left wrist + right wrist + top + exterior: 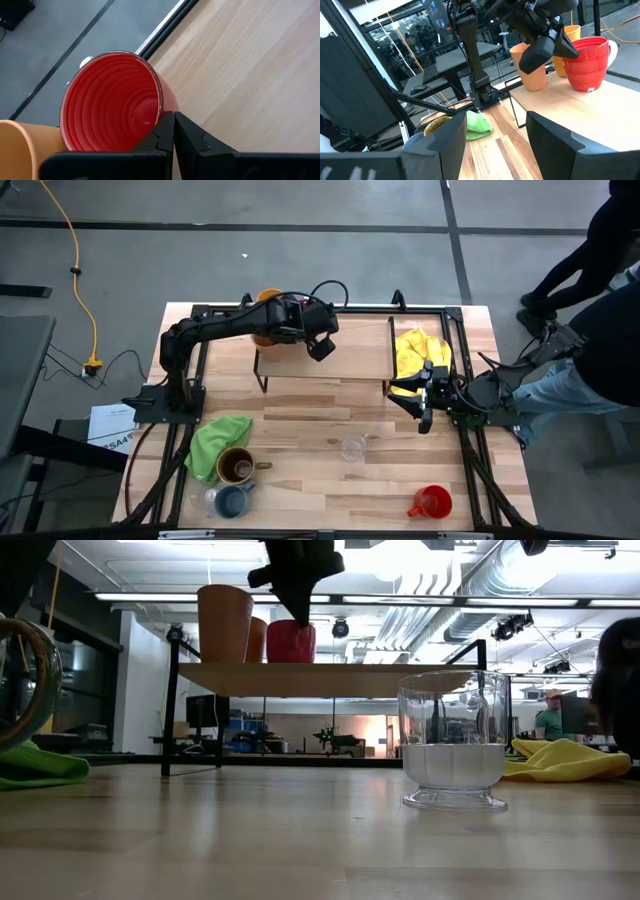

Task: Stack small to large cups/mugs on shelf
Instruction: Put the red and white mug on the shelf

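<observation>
- Three vessels already stand on the shelf (340, 345) in the upper middle of the high view: a red mug (587, 62), a tan cup (532, 67) and a yellow-orange cup (570, 35) behind them.
- The left end effector (173, 131) hovers right at the red mug's rim with its fingers pressed together and the thin rim wall between them; in the left wrist view the fingertips sit on either side of the mug's ribbed wall.
- The right end effector (425, 405) waits at the right of the high view beside the yellow cloth (418, 350), fingers spread and empty.
- Several vessels are left on the counter (300, 430): a clear glass (353, 447) at centre, a second red mug (432, 502) at lower right, and a brown mug (236, 467) and a blue-grey mug (232, 501) at lower left by the green cloth (215, 442).
- The mugs look rigid, glazed and likely rather heavy; a pinch across the rim wall, or on the handle, should hold, though the glaze may be slippery.
- The clear glass looks the most fragile and smoothest; its faceted wall above the foot seems the safest place to grip, gently.
- The shelf cups look light and easy to tip, so nesting calls for a straight, slow lowering.
</observation>
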Controlling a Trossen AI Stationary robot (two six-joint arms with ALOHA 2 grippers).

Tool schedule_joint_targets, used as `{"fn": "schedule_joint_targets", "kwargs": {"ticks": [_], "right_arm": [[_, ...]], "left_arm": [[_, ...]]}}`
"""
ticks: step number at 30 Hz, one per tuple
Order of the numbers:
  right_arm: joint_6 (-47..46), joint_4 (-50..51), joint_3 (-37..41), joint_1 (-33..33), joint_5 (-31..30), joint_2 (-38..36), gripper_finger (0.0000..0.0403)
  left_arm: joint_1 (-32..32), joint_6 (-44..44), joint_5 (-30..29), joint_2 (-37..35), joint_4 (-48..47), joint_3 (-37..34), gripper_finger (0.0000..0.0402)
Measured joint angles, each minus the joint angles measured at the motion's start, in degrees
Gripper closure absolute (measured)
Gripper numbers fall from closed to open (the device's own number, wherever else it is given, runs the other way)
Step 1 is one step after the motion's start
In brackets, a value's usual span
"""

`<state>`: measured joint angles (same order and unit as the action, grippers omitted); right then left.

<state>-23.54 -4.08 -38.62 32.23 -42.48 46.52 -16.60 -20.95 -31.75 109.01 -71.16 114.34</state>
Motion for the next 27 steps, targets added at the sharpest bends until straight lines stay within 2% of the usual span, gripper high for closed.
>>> {"fn": "schedule_joint_targets", "kwargs": {"ticks": [16,22,27], "right_arm": [[0.0,0.0,0.0,0.0,0.0,0.0,0.0206],[0.0,0.0,0.0,0.0,0.0,0.0,0.0206],[0.0,0.0,0.0,0.0,0.0,0.0,0.0206]], "left_arm": [[0.1,-0.2,-0.2,0.0,-2.4,0.0,0.0402],[0.1,-0.5,1.3,0.0,-2.4,0.0,0.0401],[0.1,-2.2,6.4,-0.1,-2.4,0.0,0.0401]]}}
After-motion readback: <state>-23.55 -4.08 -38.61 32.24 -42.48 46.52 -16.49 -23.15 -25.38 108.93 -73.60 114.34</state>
